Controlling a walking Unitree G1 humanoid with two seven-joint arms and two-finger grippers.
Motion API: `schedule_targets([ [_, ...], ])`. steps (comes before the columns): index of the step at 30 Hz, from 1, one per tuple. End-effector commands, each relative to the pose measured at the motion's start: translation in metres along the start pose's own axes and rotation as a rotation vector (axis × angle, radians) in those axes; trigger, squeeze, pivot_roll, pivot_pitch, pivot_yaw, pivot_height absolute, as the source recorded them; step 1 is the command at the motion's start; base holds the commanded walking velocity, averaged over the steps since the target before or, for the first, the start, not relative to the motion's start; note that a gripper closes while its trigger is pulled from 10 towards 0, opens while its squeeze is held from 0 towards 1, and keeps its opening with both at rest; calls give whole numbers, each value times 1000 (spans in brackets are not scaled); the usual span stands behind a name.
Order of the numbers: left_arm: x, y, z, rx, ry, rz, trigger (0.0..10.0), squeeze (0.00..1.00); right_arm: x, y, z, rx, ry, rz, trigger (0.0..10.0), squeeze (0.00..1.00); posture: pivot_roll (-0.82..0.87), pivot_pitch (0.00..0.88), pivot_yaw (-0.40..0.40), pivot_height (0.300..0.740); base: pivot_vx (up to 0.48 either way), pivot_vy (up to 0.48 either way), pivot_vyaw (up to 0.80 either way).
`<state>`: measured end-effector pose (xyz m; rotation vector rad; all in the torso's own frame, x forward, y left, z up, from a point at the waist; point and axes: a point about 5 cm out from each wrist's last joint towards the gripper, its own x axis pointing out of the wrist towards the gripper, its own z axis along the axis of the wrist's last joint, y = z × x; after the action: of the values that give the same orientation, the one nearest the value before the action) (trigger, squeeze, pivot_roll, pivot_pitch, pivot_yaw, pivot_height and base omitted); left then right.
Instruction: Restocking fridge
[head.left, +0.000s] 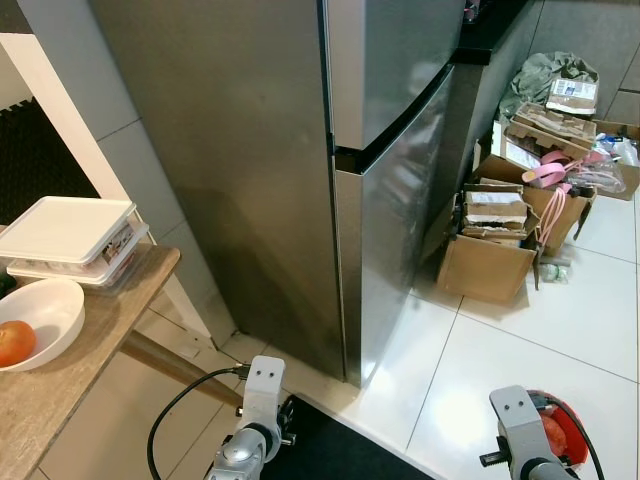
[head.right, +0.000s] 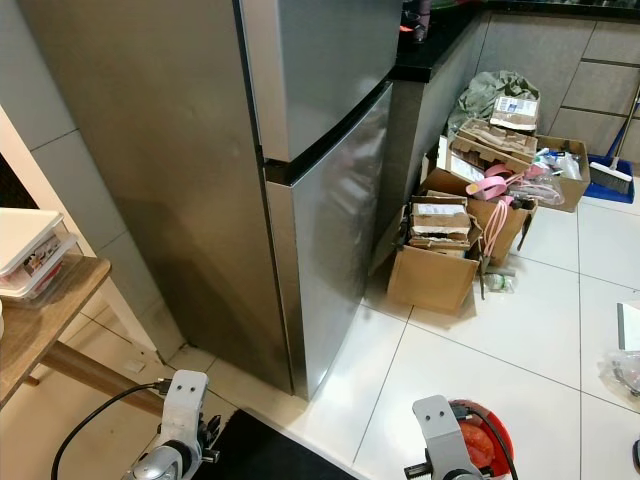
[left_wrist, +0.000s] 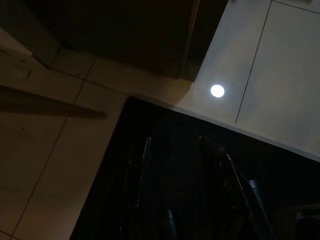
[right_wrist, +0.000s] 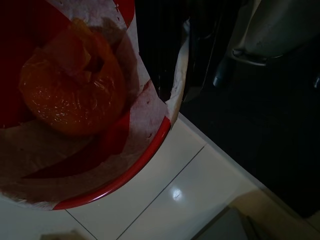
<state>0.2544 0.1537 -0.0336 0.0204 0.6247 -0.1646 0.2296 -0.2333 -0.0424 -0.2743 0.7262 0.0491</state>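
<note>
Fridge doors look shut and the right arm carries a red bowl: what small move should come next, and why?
Probably step round to face the fridge front. Both doors are closed and it stands at an angle, its side toward the camera. The left gripper hangs low over the dark mat, jaws open and free for a handle; the red bowl stays at the right arm.

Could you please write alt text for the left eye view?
A closed steel fridge stands ahead, a wooden table to its left holding stacked lidded containers and a white bowl, cardboard boxes to its right.
</note>
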Motion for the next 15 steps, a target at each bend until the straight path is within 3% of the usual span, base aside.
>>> schedule_targets([
  [1, -2, 0, -8, -3, 23, 6, 10000, 0, -1, -2, 0, -1, -8, -6, 10000, 0, -81, 53, 32, 740, 0, 0, 0],
  [5, -1, -1, -5, -1, 16, -3, 10000, 0, 0, -4, 1, 1, -12, -11, 10000, 0, -83, 59, 34, 740, 0, 0, 0],
  [15, -3, 1, -8, -2, 21, -3, 10000, 0, -1, -2, -1, 4, -7, -7, 10000, 0, -80, 70, 39, 740, -292, 0, 0],
])
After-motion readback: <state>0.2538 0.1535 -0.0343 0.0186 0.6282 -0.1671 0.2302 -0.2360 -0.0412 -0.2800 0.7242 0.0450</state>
